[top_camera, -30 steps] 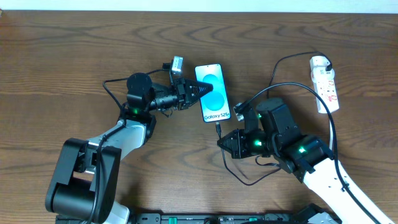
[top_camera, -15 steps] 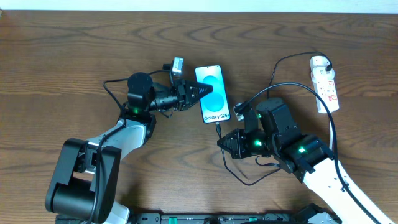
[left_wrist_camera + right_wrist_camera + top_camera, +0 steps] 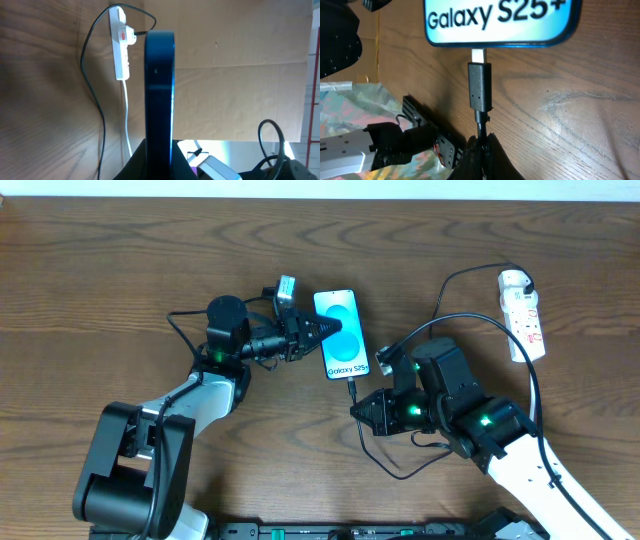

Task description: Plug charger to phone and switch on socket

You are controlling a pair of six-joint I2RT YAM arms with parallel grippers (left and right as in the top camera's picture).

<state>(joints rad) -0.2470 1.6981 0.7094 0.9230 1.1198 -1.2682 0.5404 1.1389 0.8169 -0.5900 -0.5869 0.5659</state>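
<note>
The phone is held screen-up above the middle of the wooden tabletop. Its cyan display is lit, with "Galaxy S25+" readable by the short edge nearer the robot. At that edge sits the charger. Its black plug body is lined up with the phone and its silver tip meets the frame, with a strip of bare metal showing between the two.

The right end effector is clenched on the thin black cable just behind the plug, its fingers pressed together around it in the right wrist view. The left end effector grips the handset by the long edge facing the left arm, one dark fingertip overlapping the screen. The left wrist camera sees the phone edge-on, rising from between the fingers.

Black cable loops loosely across the wood toward the socket, a white power strip with red switch marks. It lies at the far right of the tabletop, well apart from the phone. A black lead enters one end and a white cord trails from the other. Whether its switch is on cannot be told from here.
</note>
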